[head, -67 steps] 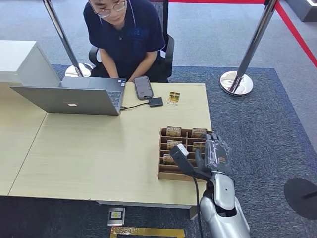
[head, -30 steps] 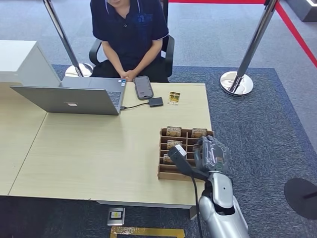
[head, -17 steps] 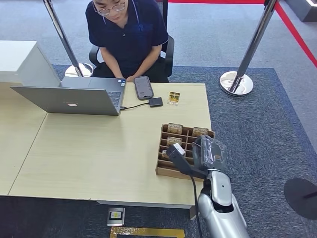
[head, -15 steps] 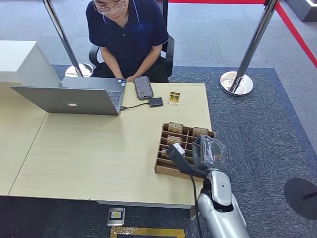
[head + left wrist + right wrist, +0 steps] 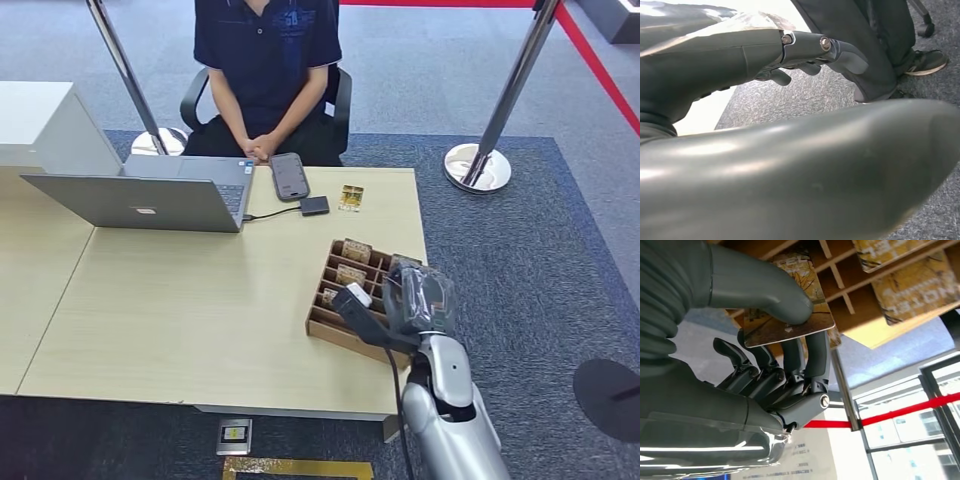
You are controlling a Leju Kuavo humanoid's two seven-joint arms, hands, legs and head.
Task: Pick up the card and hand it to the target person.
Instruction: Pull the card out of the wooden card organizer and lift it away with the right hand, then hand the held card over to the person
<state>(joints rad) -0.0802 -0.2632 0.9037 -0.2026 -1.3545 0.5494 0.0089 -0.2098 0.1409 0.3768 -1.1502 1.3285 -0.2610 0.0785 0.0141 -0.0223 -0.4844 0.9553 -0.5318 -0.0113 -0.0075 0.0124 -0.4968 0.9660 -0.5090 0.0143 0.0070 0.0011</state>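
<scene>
A pale wood tabletop (image 5: 189,300) stands on grey-blue carpet, with chrome barrier posts and a red floor line behind it. On its far side a person (image 5: 266,60) in a dark shirt sits in a black chair, hands clasped at the edge. An open laptop (image 5: 143,195), a phone (image 5: 290,176), a small black box (image 5: 315,205) on a cable and a loose gold card (image 5: 351,197) lie along that far edge.

Near the right front corner sits a slotted wooden card tray (image 5: 336,312), angled to the tabletop's edge, its right end hidden behind the right hand (image 5: 415,300). In the right wrist view, that hand's thumb (image 5: 764,287) presses a gold-printed card (image 5: 791,320) against the fingers beneath, just outside the tray's slots (image 5: 881,285).

Bare wood spreads wide to the tray's left; carpet lies open to the right.

The left hand (image 5: 806,52) hangs over carpet, fingers loosely curled, holding nothing; a blurred grey shape covers much of that view.
</scene>
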